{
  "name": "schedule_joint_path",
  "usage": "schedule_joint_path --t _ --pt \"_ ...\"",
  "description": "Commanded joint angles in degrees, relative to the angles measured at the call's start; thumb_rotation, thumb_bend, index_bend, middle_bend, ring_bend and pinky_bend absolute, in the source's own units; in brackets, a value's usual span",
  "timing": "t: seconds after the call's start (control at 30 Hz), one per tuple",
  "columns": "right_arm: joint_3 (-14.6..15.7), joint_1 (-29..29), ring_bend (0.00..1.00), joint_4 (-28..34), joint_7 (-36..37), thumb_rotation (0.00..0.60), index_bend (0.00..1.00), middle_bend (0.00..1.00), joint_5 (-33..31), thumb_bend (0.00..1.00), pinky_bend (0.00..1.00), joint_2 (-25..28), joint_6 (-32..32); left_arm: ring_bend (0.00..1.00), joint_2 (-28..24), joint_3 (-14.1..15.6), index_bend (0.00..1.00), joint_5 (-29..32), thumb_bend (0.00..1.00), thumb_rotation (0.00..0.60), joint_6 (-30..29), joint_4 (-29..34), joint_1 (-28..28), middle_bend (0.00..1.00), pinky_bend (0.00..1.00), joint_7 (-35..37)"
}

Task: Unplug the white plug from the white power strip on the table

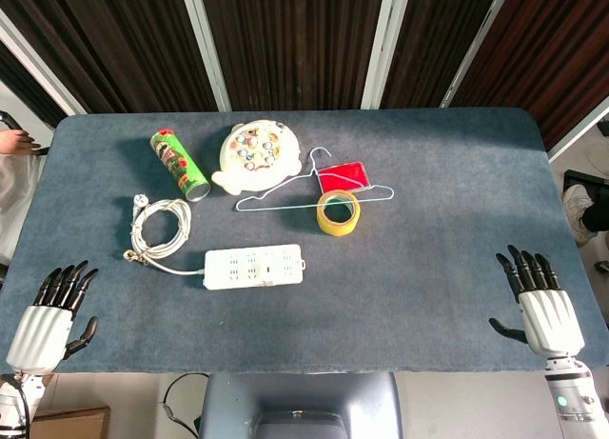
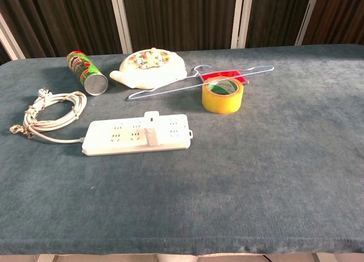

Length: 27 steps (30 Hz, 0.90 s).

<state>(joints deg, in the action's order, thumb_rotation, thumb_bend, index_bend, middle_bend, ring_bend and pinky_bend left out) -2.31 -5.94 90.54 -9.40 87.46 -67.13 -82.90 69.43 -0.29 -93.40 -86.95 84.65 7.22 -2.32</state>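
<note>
Left hand (image 1: 49, 315) at the frame's lower left and right hand (image 1: 542, 306) at lower right hover above the desk (image 1: 428, 268) edge, fingers apart, empty, well away from the power strip (image 1: 254, 267) and its plug (image 2: 151, 136).

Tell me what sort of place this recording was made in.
Probably a lab or test room for robot teleoperation rather than a home: a table covered in blue-grey felt, dark slatted wall panels behind it, and unrelated props such as a power strip and tape roll.
</note>
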Motion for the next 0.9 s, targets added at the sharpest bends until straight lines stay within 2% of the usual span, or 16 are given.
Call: schedule_joint_path --t 0.03,0.17,0.3,0.43,0.63,0.9 --pt "0.0 -0.1 0.00 0.1 -0.2 0.600 0.00 0.00 -0.1 0.19 0.00 -0.1 0.2 0.00 0.3 -0.1 0.00 0.0 0.41 0.600 0.1 -0.4 0.2 0.00 0.08 -0.1" --pt "-0.2 -0.1 0.00 0.3 0.1 0.600 0.00 0.00 -0.4 0.19 0.00 0.0 0.2 0.00 2.5 -0.4 0.00 -0.1 0.41 0.600 1.0 -2.0 1.2 0.00 0.08 2.0" --pt "-0.3 -0.4 0.00 0.1 0.3 0.600 0.00 0.00 -0.8 0.19 0.00 -0.2 0.7 0.00 7.5 -0.8 0.00 -0.7 0.39 0.600 3.7 -5.8 3.7 0.00 0.08 4.1" --pt "-0.3 -0.8 0.00 0.1 0.7 0.600 0.00 0.00 -1.2 0.19 0.00 -0.2 1.7 0.00 14.2 -2.2 0.00 -0.2 0.38 0.600 7.6 -9.8 7.3 0.00 0.07 1.6" --pt "-1.1 -1.1 0.00 0.0 0.9 0.600 0.00 0.00 -2.4 0.19 0.00 -0.3 1.9 0.00 21.1 -3.4 0.00 2.5 0.37 0.600 16.4 -10.7 12.8 0.00 0.07 -3.9" --pt "-1.6 -1.3 0.00 0.1 1.6 0.600 0.00 0.00 -3.8 0.19 0.00 0.1 2.8 0.00 29.7 -7.3 0.00 7.2 0.37 0.600 21.0 -13.4 17.7 0.00 0.07 -10.5"
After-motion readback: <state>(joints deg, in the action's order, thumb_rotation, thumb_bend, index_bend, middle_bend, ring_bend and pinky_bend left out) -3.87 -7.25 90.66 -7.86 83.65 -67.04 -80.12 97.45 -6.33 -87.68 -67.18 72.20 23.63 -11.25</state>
